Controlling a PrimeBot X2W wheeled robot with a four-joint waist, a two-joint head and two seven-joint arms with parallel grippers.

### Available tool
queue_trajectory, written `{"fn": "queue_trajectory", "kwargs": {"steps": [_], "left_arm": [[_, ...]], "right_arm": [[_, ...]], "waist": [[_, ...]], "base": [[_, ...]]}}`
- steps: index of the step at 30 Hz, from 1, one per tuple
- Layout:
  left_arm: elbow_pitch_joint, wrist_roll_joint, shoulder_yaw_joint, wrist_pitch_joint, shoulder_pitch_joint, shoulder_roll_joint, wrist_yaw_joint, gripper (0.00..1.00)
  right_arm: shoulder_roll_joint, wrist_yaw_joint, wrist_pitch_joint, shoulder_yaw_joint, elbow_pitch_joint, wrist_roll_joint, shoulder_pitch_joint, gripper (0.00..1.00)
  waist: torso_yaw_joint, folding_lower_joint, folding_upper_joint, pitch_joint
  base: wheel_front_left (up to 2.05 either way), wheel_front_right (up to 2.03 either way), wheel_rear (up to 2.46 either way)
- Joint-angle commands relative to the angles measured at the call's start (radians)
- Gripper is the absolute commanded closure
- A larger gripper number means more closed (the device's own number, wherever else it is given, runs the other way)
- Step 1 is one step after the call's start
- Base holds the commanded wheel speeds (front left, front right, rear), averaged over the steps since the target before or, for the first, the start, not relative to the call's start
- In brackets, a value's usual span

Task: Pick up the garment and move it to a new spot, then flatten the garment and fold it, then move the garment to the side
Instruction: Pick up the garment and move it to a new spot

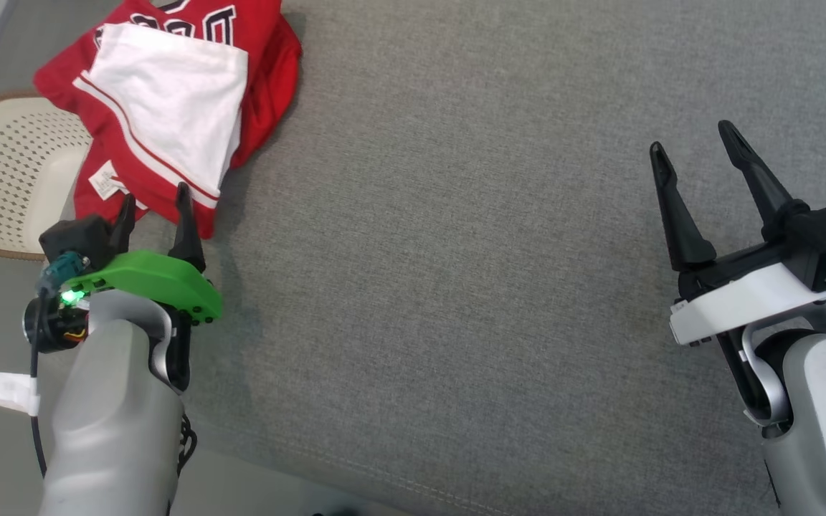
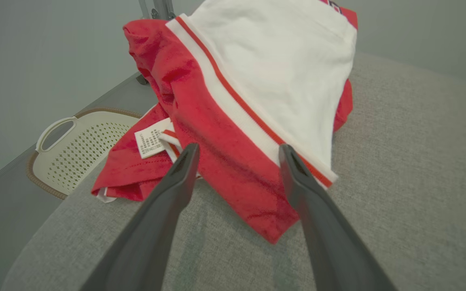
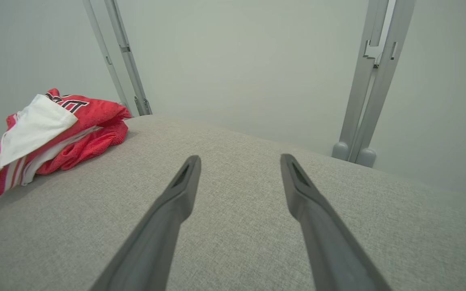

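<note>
The garment is a red and white jersey with dark lettering, lying bunched at the far left corner of the grey cushioned surface. Its near red corner lies just past my left gripper, whose fingers stand open with nothing between them. In the left wrist view a white care label shows on the red cloth. My right gripper hovers open over bare cushion at the right, far from the garment.
A cream perforated basket sits beyond the cushion's left edge, partly under the garment. Grey metal frame posts rise behind the cushion against a pale wall. The cushion's front edge runs near my left forearm.
</note>
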Motion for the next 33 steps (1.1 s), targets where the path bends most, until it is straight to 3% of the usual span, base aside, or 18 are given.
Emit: {"fn": "queue_trajectory", "kwargs": {"steps": [1, 6, 7, 9, 15, 22, 33], "left_arm": [[0.044, -0.007, 0.006, 0.000, -0.043, 0.015, -0.004, 0.00], [0.180, -0.039, 0.033, 0.000, -0.117, 0.034, -0.012, 0.00], [0.198, -0.043, 0.037, 0.000, -0.125, 0.038, -0.016, 0.26], [0.210, -0.056, 0.051, 0.000, -0.131, 0.046, -0.019, 1.00], [0.101, -0.049, 0.108, 0.000, -0.070, 0.084, -0.015, 1.00], [-0.156, 0.008, 0.203, 0.000, 0.067, 0.106, 0.011, 1.00], [-0.502, 0.109, 0.206, 0.000, 0.279, 0.054, 0.000, 1.00]], "right_arm": [[-0.009, 0.000, 0.001, -0.002, -0.007, 0.003, -0.018, 0.00], [-0.014, 0.000, -0.001, -0.013, -0.009, 0.005, -0.026, 0.00], [-0.013, 0.000, -0.003, -0.015, -0.008, 0.005, -0.026, 0.00], [-0.010, 0.000, -0.009, -0.018, -0.004, 0.003, -0.025, 0.00], [0.007, 0.000, -0.032, -0.019, 0.011, 0.004, -0.016, 0.00], [0.040, 0.000, -0.074, -0.015, 0.056, 0.012, 0.022, 0.00], [0.091, 0.000, -0.119, -0.014, 0.123, 0.031, 0.102, 0.00]], "waist": [[-0.053, -0.0002, 0.0000, 0.086], [-0.068, -0.0002, 0.0000, 0.100], [-0.070, -0.0002, 0.0000, 0.099], [-0.074, -0.0002, 0.0000, 0.092], [-0.094, -0.0002, 0.0000, 0.044], [-0.132, -0.0002, 0.0000, -0.065], [-0.207, -0.0002, 0.0000, -0.224]], "base": [[0.00, 0.00, 0.00], [0.00, 0.00, 0.00], [0.00, 0.00, 0.00], [0.00, 0.00, 0.00], [0.00, 0.00, 0.00], [0.00, 0.00, 0.00], [0.00, 0.00, 0.00]]}}
